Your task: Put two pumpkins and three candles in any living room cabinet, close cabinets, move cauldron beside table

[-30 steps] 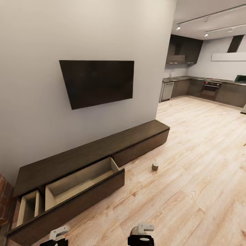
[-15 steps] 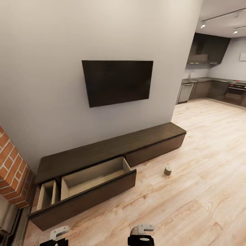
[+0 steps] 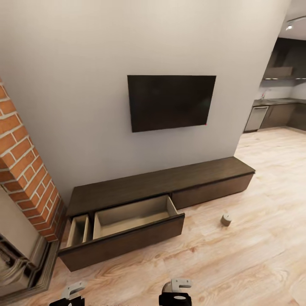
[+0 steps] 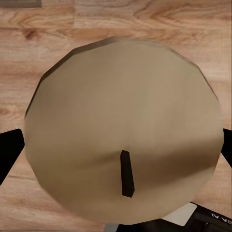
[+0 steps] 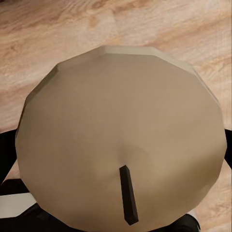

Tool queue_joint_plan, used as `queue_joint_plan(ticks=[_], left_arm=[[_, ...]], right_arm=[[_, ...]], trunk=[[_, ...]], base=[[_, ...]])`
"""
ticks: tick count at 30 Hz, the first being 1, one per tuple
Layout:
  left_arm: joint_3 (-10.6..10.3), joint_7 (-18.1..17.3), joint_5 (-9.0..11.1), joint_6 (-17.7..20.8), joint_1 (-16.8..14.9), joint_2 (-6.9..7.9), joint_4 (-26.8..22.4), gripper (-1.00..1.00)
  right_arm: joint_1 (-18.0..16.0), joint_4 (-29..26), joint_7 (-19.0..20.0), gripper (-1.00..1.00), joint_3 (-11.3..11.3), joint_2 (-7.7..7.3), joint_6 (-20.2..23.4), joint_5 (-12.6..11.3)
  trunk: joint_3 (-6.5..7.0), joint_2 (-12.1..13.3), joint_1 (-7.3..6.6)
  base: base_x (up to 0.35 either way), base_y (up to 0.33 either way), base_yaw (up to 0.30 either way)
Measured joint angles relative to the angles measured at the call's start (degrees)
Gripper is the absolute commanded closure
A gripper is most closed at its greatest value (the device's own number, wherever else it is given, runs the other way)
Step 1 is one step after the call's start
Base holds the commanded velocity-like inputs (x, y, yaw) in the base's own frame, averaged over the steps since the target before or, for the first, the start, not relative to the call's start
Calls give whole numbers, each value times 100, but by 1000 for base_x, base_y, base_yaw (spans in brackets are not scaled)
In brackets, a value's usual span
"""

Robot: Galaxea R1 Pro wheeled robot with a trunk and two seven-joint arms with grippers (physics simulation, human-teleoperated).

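In the left wrist view a tan candle [image 4: 121,106] with a dark wick sits between the dark fingers [image 4: 8,154] of my left gripper [image 4: 118,152], which is shut on it. My right gripper [image 5: 121,159] holds a second candle [image 5: 121,111] the same way. A third candle [image 3: 226,219] stands upright on the floor, right of the cabinet's open drawer. The long dark-brown cabinet [image 3: 170,180] runs along the wall, with its wide left drawer [image 3: 131,214] pulled out and holding nothing that I can see. My two arms' ends [image 3: 72,292] [image 3: 175,289] show at the head view's bottom edge, well short of the drawer.
A black TV [image 3: 170,102] hangs on the grey wall above the cabinet. A red brick fireplace column [image 3: 21,170] with a hearth step stands at the left. Open wooden floor [image 3: 255,263] spreads to the right towards the grey kitchen units [image 3: 276,114].
The whole head picture has shifted right, so the camera has turned left; the brick column has come into view. The cabinet, drawer and floor candle keep their places.
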Motion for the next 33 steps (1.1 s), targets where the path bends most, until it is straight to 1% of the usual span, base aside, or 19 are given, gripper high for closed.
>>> queue_joint_plan(ticks=[1,4,12,18,21,23,25,26,27,29,30,31,32,33], left_arm=[[0,0,0,0,-1,0,-1,100],[0,1,-4,0,-3,0,-3,100],[-1,1,-7,0,-2,0,-3,100],[-1,1,-6,3,-4,0,-3,100],[2,-1,-6,19,-2,0,-3,100],[10,-6,-8,61,-3,8,-4,100],[10,-32,-5,157,-5,16,-28,100],[14,-47,1,322,-10,23,-53,100],[7,-64,-1,739,-46,39,-205,100],[4,-85,-5,1499,-103,57,-766,100],[7,-94,-4,1914,-117,61,-1139,100],[10,-101,-1,2326,-126,65,-1505,100],[11,-105,1,2718,-132,67,-1835,100],[14,-112,16,3217,-134,69,-2278,100]], right_arm=[[0,0,2,100,1,0,-9,0],[0,1,2,100,3,0,-16,5],[0,1,6,100,4,0,-19,8],[0,-6,8,100,4,0,-12,9],[-1,-75,-8,100,7,0,3,16],[-1,-260,-29,100,10,0,93,5],[-1,-486,-50,100,0,0,375,-7],[3,-675,-61,100,-3,0,681,-35],[-11,-1025,-125,100,-24,0,1261,-68],[-69,-1631,-367,100,-122,0,2064,-24],[-120,-1951,-550,100,-240,0,2388,-7],[-163,-2216,-742,100,-406,0,2658,17],[-191,-2422,-918,100,-600,0,2866,6],[-214,-2616,-1098,100,-897,0,3063,8]], trunk=[[-2,0,0],[44,118,-65],[185,439,-241],[186,441,-242],[239,559,-307],[275,639,-351],[311,720,-395],[329,760,-417],[348,800,-439],[385,880,-483],[403,920,-505],[422,959,-527],[440,1000,-549],[457,1040,-570]], base=[[0,0,233],[0,0,108],[0,0,9],[0,0,0],[0,0,0],[0,0,0],[0,0,0],[0,0,0],[0,0,0],[0,0,0],[0,0,0],[0,0,0],[0,0,0],[0,0,0]])
